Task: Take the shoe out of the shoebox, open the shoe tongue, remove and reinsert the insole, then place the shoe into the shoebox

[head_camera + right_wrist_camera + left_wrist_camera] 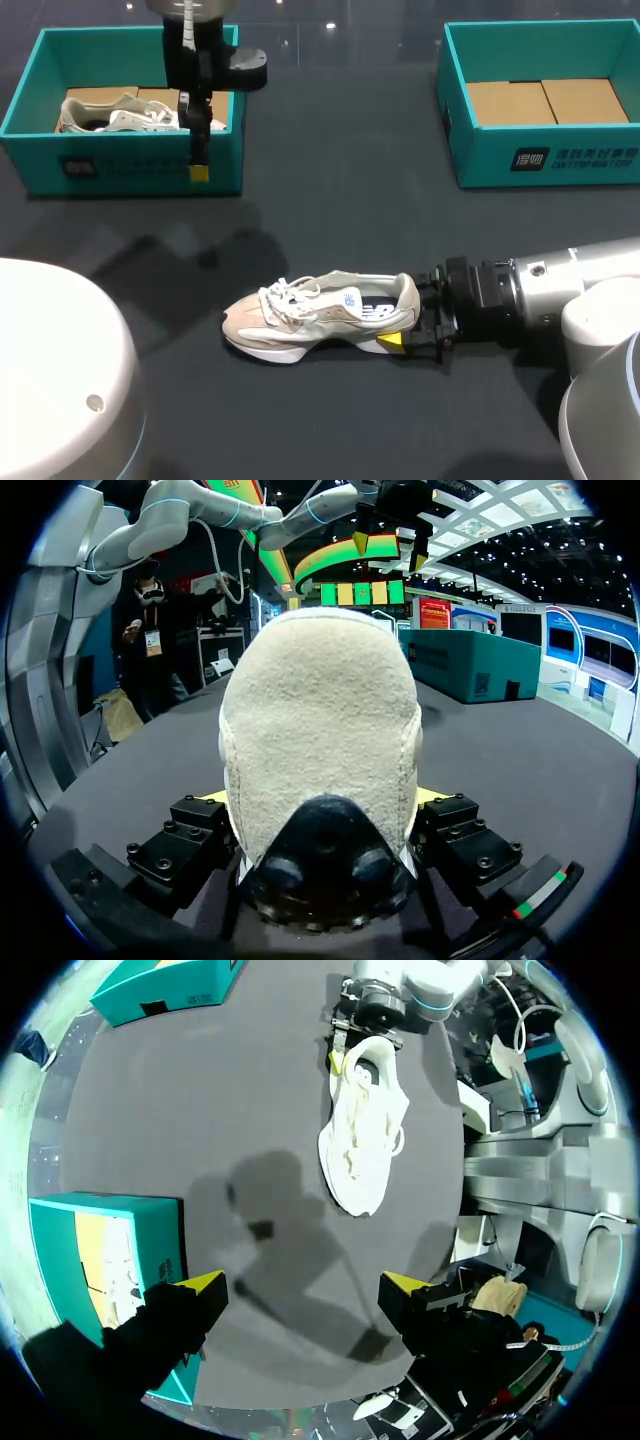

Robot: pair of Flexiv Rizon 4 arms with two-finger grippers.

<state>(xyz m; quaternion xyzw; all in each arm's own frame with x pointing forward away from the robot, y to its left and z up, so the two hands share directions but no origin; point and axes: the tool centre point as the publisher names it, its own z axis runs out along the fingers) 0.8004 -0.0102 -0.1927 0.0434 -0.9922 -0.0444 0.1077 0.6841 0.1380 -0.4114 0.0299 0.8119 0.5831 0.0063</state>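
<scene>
- Tabletop (350, 200): dark, with a wide bare stretch seen between the two shoeboxes and in front of the left one.
- Beige sneaker (320, 315) is set mid-table on its sole, toe toward the left arm's side and heel toward the right arm. It is well apart from both boxes and no table edge is near it.
- Right gripper (412, 318) is clenched on the sneaker's heel, one finger on each side. In the right wrist view the heel fills the gap between the fingers.
- Left gripper (300, 1290) is released, fingers spread wide with nothing between them. It hangs over the near right corner of the left shoebox (120, 165).
- Left shoebox: teal, open-topped. A second sneaker (110, 115), pale, is seen lying inside on the cardboard floor.
- Right shoebox (545, 155): teal, open-topped. Only its two cardboard floor flaps (545, 100) are seen inside.
- Count: 2 shoeboxes, 2 sneakers (1 on the table, 1 boxed), 2 grippers (1 grasping, 1 free).
- Laces on the table sneaker appear tied. The tongue and insole can be seen.
</scene>
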